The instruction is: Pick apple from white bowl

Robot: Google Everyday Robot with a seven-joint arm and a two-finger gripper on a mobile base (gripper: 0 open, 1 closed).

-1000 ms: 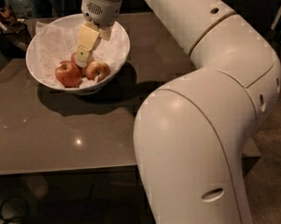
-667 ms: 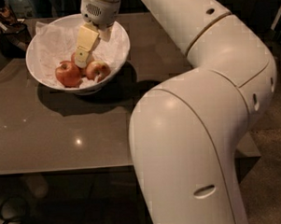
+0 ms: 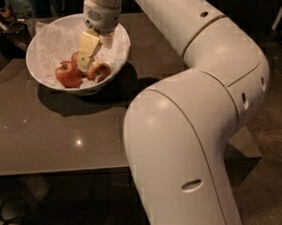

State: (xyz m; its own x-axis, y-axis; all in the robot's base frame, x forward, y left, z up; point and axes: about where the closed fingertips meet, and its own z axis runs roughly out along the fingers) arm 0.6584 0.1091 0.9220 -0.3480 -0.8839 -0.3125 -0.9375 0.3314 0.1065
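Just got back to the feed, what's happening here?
The robot's arm reaches over the table, and its gripper is down inside the white bowl, among apples lying on crumpled paper. It hangs between the pale apple and the deep red apple. None is lifted yet.

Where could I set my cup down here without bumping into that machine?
The widest bare patch is the table between the white bowl and the near edge, beside the robot's arm. A narrower strip lies between bowl and arm. It is crowded inside the bowl, where the gripper hangs by the apple and two redder apples.
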